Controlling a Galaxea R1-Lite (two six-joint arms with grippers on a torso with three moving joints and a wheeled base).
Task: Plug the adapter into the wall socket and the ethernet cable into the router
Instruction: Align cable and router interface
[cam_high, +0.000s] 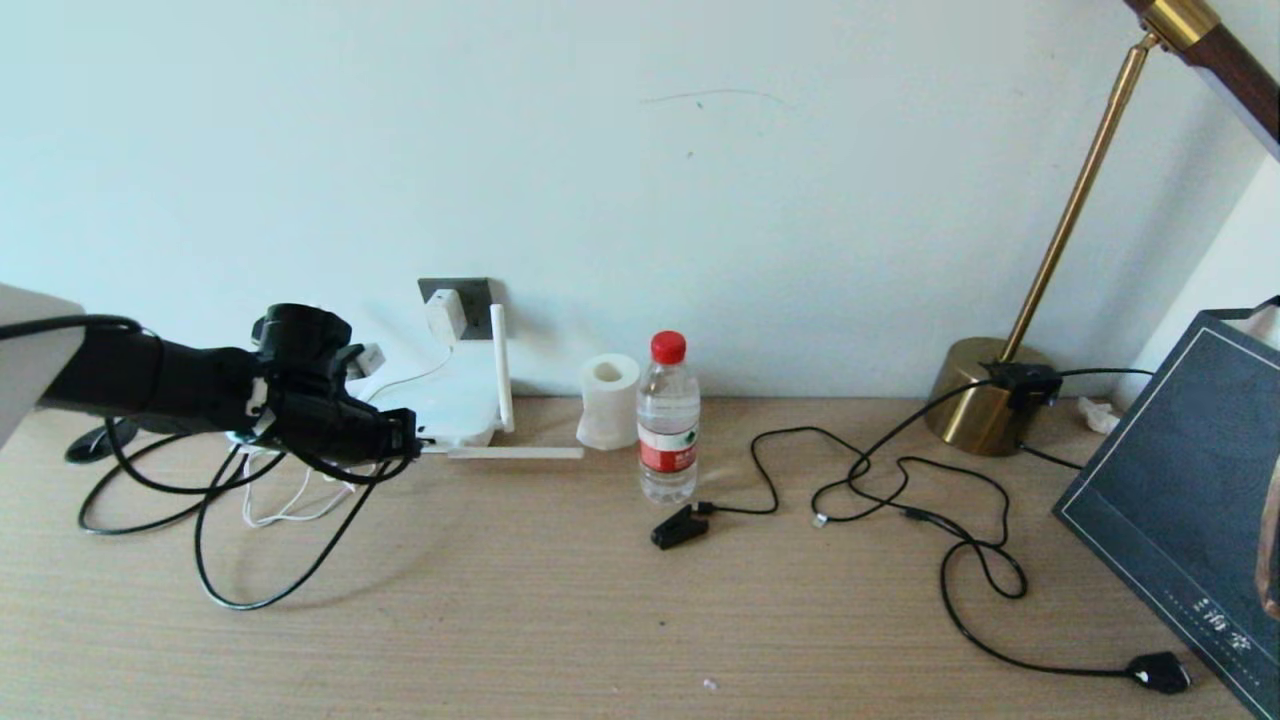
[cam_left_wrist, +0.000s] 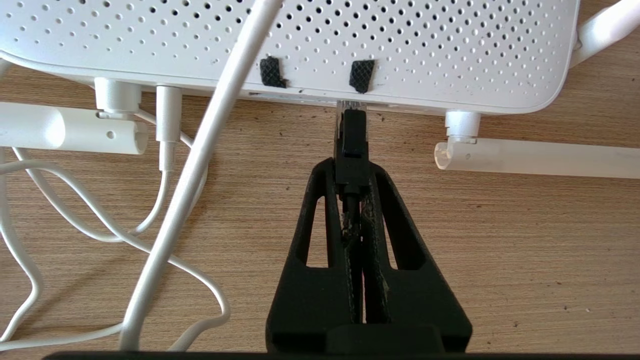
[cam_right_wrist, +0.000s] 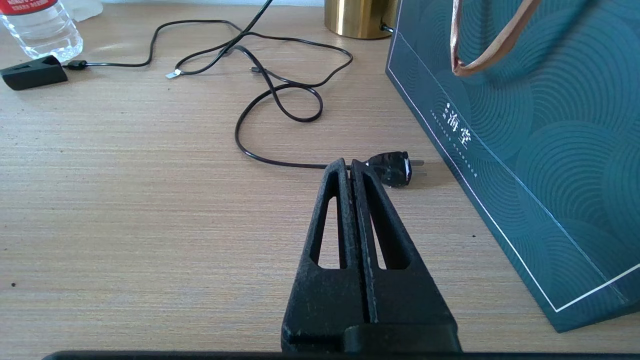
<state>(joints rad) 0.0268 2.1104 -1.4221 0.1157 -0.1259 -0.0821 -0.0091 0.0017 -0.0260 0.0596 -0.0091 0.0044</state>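
The left gripper (cam_left_wrist: 352, 172) is pinching the ethernet cable (cam_left_wrist: 351, 145) with its clear tip entering the router (cam_left_wrist: 320, 45), so a skewed push risks jamming the plug or sliding the router backward.

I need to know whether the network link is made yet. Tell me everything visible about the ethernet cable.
The ethernet cable is thin and black, with a black boot and a small clear plug tip. The left pincer is shut on the boot, holding it level. The clear tip sits at a port on the router front edge; how deep it is seated cannot be told. The rest loops loosely over the wooden table.
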